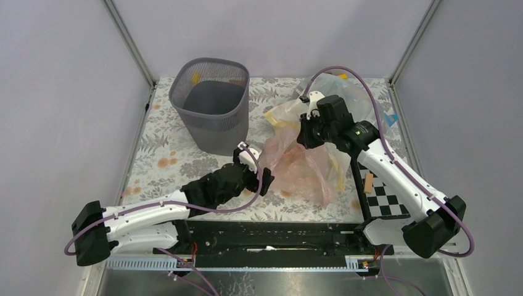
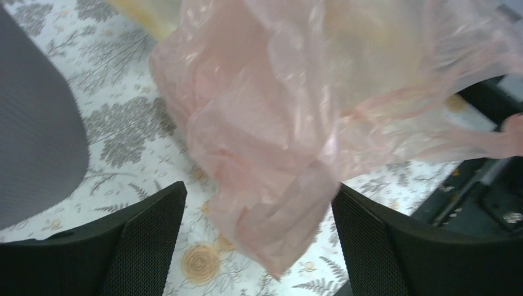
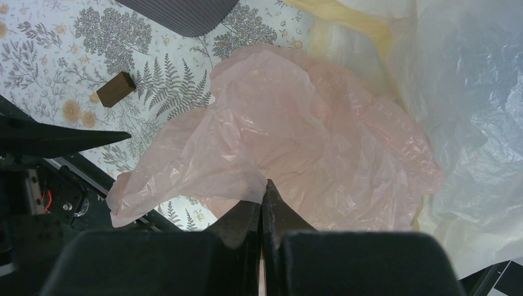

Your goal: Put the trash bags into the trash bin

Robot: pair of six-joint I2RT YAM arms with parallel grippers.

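right end effector [image 3: 265,187] is pinched closed on the pink bag [image 3: 321,135], which spreads ahead of it on the tabletop [image 1: 166,154]. left end effector [image 2: 258,191] gapes wide, bag between its fingers, bin [image 1: 210,105] ahead-left.

the trash bag [image 1: 296,169] is thin pale pink plastic film, translucent, crinkled, and glossy where light catches its folds. the trash bin [image 1: 213,105], far left, is dark grey plastic mesh with a smooth matt rim. the table cover [image 1: 166,166] looks matt, with a printed floral pattern. the left gripper [image 2: 258,191] has matt black pads [image 2: 154,240] with a fine woven texture. the small block [image 3: 116,89] looks like dark wood.
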